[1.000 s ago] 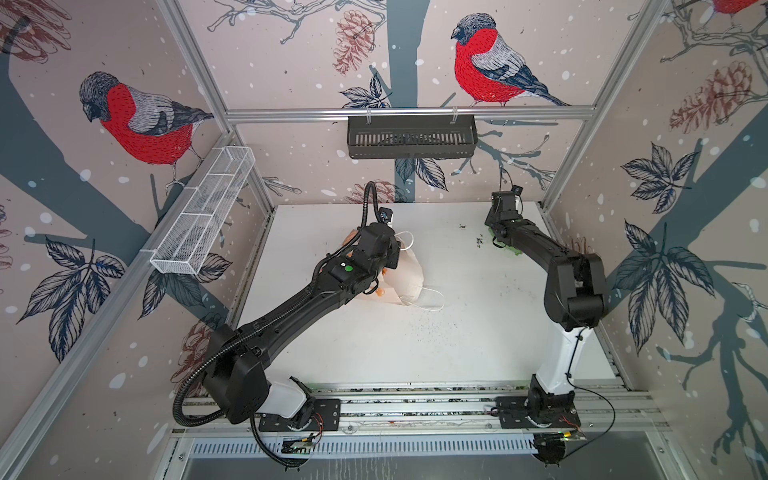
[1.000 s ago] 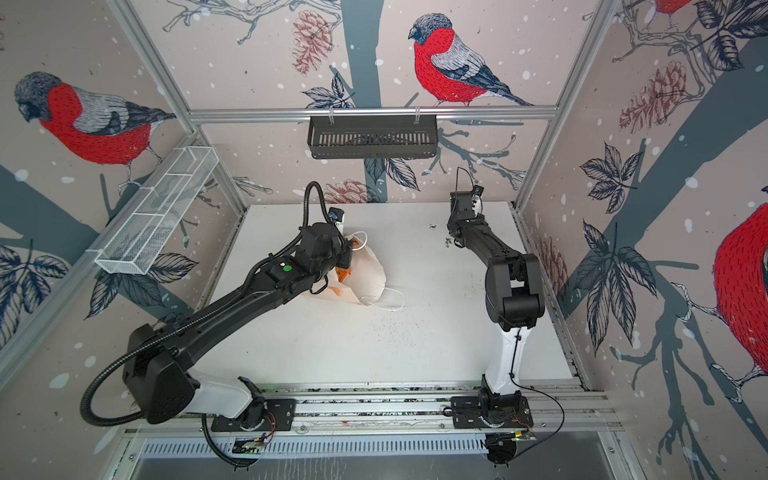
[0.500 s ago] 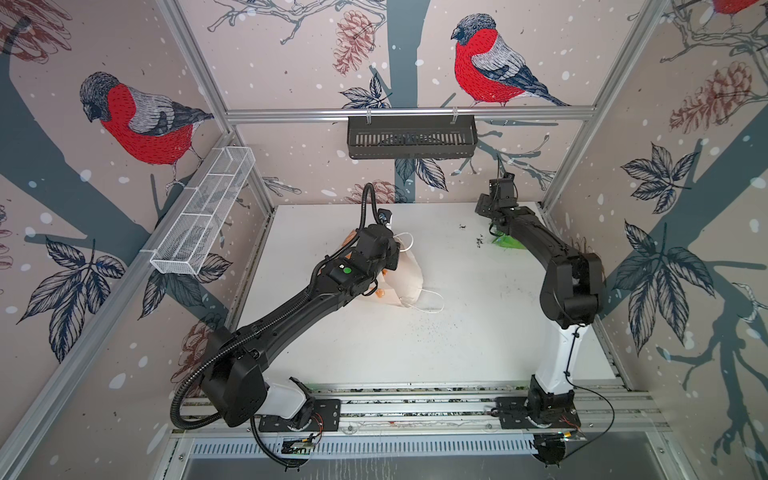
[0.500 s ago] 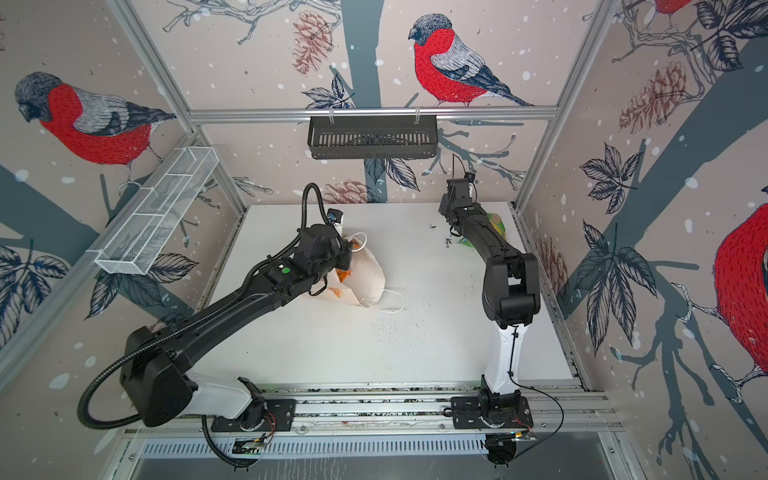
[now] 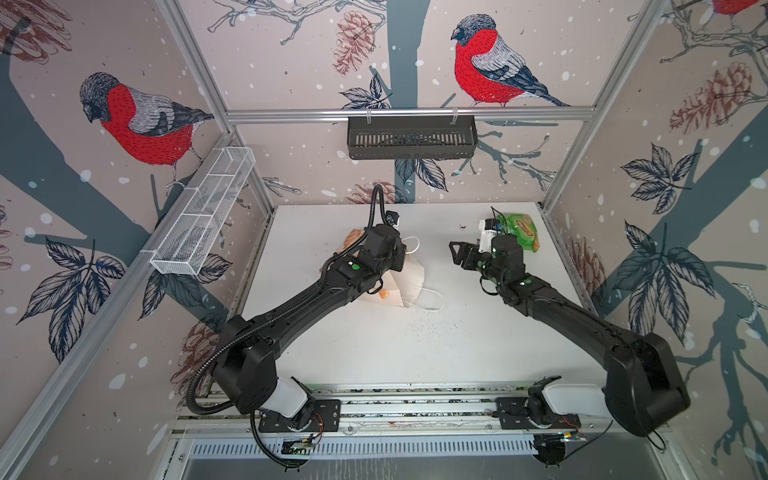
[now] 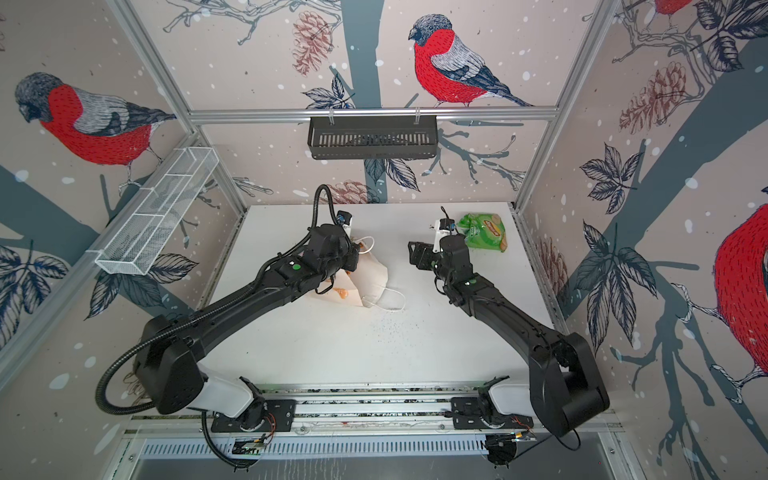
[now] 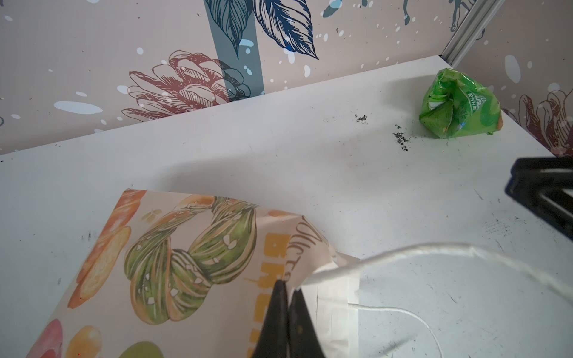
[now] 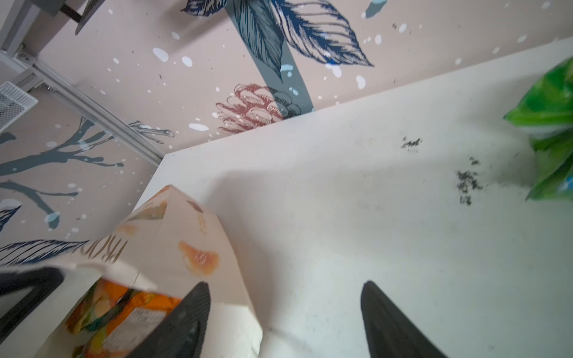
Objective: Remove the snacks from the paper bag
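Though hidden from above, left gripper (image 7: 289, 286) pinches paper bag (image 7: 186, 263).

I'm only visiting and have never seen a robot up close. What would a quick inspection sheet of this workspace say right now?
Surface: white table, scuffed.
Job's things: paper bag lying tipped on the table; orange packet showing inside its mouth; green packet out, near the far right corner.
Clutter: dark crumbs beside the green packet.
Pincers: left pincer shut on the bag's rim next to a cord handle; right pincer open, empty, facing the bag's mouth.
Cables: black ribbed hose looping along the left arm.
Surroundings: bird-print walls; black slotted basket on the back rail; white wire basket on the left wall.
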